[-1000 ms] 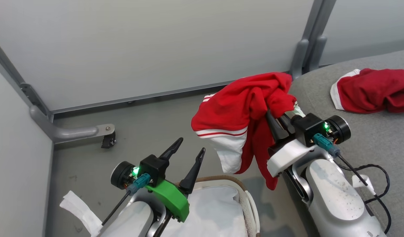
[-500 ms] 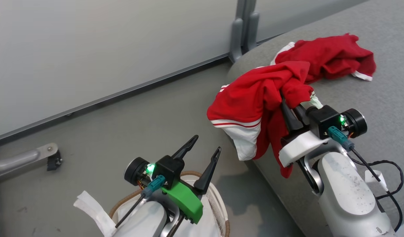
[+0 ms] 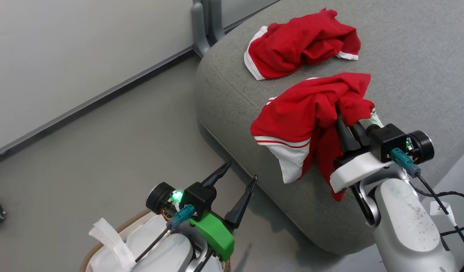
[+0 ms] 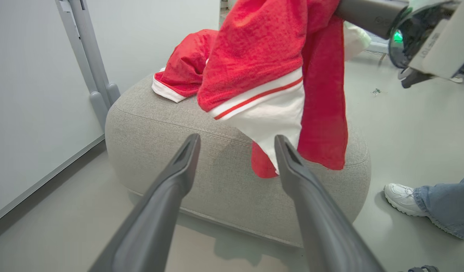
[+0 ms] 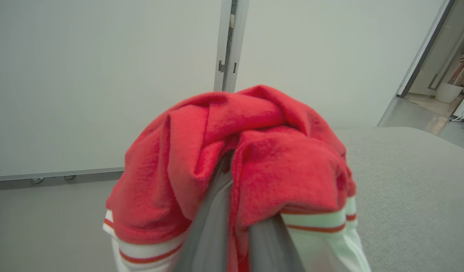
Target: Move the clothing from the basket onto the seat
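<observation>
Red striped garment (image 3: 300,117), clamped in the right pincer (image 3: 343,121), now hangs over the seat (image 3: 232,98); left pincer (image 3: 241,170) gapes.

place: lab test bay | cues: pale partition panels (image 3: 65,49), bare grey floor (image 3: 103,151)

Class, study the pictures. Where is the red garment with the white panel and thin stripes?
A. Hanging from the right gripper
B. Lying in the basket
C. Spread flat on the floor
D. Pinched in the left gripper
A: the right gripper is shut on the striped garment, which hangs from its fingers beside the seat, while the left gripper stands open and empty.
</observation>
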